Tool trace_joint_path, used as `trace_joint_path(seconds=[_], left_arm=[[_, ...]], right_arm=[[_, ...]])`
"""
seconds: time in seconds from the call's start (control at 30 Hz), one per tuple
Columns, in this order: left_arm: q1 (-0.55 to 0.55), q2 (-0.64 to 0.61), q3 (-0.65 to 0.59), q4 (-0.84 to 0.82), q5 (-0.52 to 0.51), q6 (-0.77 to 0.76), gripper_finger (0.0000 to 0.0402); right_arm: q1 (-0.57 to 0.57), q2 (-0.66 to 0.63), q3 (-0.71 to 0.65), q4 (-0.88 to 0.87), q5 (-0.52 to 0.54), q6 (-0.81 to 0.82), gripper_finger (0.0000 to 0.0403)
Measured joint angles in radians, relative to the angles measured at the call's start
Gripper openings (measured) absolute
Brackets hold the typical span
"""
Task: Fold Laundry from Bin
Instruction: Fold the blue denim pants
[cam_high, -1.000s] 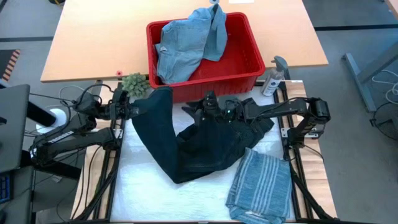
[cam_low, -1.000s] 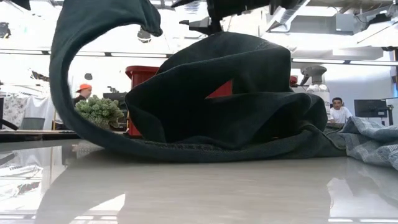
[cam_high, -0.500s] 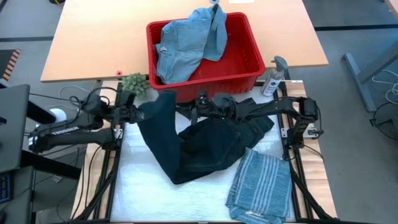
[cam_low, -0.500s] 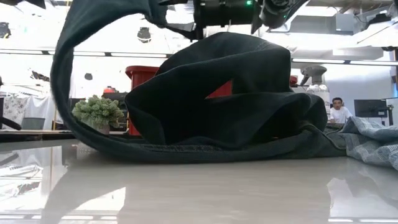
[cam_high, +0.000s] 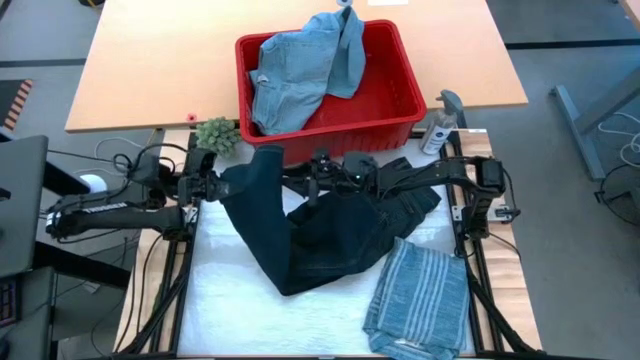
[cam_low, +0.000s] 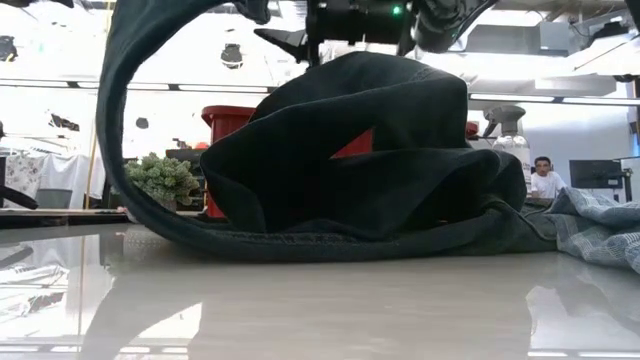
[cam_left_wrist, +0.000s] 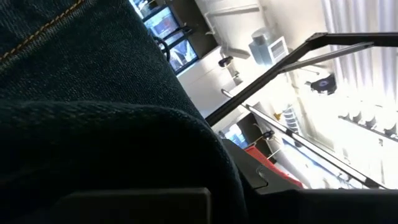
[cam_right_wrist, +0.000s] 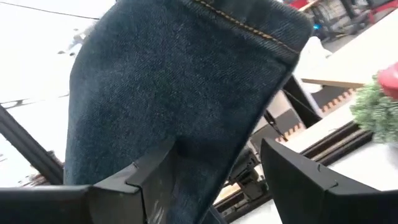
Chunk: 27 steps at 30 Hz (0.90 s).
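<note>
Navy trousers (cam_high: 310, 235) mid-table; left gripper (cam_high: 213, 186) clamped on raised leg end. Right gripper (cam_high: 312, 183) spread wide at same leg, fingers (cam_right_wrist: 155, 177) straddling denim per wrist cam only. Red bin (cam_high: 400, 95) behind holds light denim (cam_high: 295, 70); striped shirt (cam_high: 420, 300) front-right.

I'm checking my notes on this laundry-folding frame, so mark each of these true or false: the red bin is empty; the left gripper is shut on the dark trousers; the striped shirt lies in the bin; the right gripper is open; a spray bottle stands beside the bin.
1. The red bin is empty. False: light blue denim pieces lie in it.
2. The left gripper is shut on the dark trousers. True.
3. The striped shirt lies in the bin. False: it lies on the table beside the trousers.
4. The right gripper is open. True.
5. A spray bottle stands beside the bin. True.
</note>
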<state>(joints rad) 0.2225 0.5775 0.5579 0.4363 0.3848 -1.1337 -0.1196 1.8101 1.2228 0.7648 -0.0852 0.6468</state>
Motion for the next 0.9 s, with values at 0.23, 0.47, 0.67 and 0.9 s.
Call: trace_joint_path(seconds=[0.23,0.47,0.67,0.9], left_arm=[[-0.034,0.039,0.000,0.002,-0.005,0.013,0.0000],[-0.051,0.051,0.000,0.000,-0.005,0.012,0.0000],[-0.050,0.050,0.000,0.001,0.026,-0.042,0.0000],[-0.053,0.029,0.000,-0.002,0.091,-0.118,0.0000]], right_arm=[[-0.001,0.081,0.002,0.185,-0.102,0.014,0.0244],[0.028,0.090,0.003,0.194,-0.108,-0.054,0.0035],[0.056,0.055,0.012,0.190,-0.100,-0.063,0.0023],[0.130,-0.079,0.028,0.013,-0.032,-0.188,0.0023]])
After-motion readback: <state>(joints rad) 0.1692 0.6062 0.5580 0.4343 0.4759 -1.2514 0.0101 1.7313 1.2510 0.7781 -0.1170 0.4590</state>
